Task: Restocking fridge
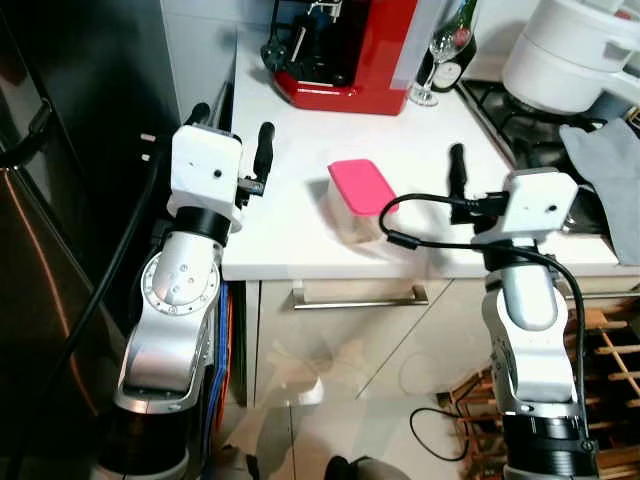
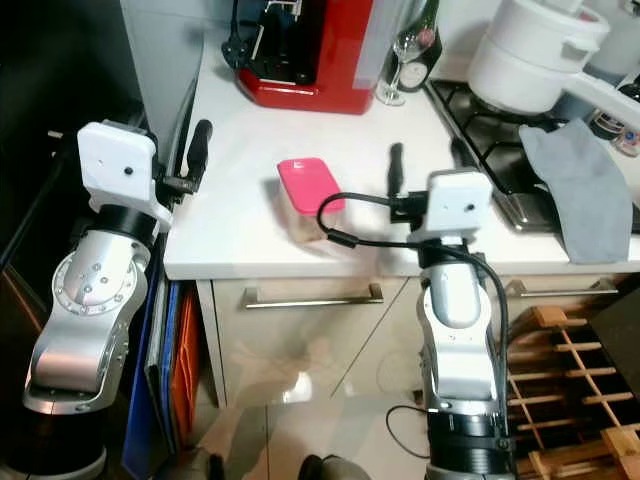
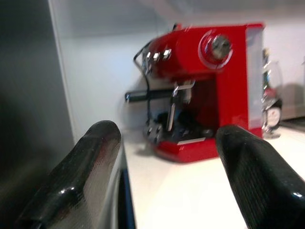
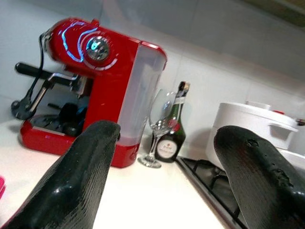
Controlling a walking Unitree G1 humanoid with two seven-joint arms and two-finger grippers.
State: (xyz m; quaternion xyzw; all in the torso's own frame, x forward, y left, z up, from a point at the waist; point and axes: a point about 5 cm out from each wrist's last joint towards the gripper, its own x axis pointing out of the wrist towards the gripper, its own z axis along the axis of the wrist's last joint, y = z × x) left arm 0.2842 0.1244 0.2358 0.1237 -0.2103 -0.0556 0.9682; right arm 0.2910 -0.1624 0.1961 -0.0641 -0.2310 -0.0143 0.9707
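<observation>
A white counter (image 1: 300, 235) runs across the head views, with a dark fridge (image 1: 70, 200) at its 9 o'clock side. On the counter near its front edge sits a clear box (image 1: 358, 205) with a pink lid, lying flat and closed, apart from both grippers.

The left gripper (image 1: 232, 135) hovers at the counter's left edge, at 9 o'clock from the box, fingers spread wide with nothing between them. In the left wrist view its two fingers (image 3: 90, 167) stand well apart, one over the gap beside the fridge wall, one over the counter.

The right gripper (image 2: 425, 160) hangs over the counter at 3 o'clock from the box, just beside it but not touching. Its fingers (image 4: 86, 167) also stand wide apart in the right wrist view, holding nothing. A black cable (image 1: 420, 240) loops from its wrist towards the box.

At 12 o'clock from the box, at the back of the counter, stands a red coffee machine (image 1: 350, 50). At 1 o'clock, just beside the machine, are a wine glass (image 1: 435, 60) and a dark bottle (image 1: 460, 45), both upright. Further to 2 o'clock is a hob (image 1: 520, 125) with a white pot (image 1: 570, 55) on it, and a grey cloth (image 2: 580, 185) lies over the hob's front corner. Below the counter is a drawer (image 1: 350, 330) with a metal handle, and a wooden rack (image 1: 600, 370) at 5 o'clock.
</observation>
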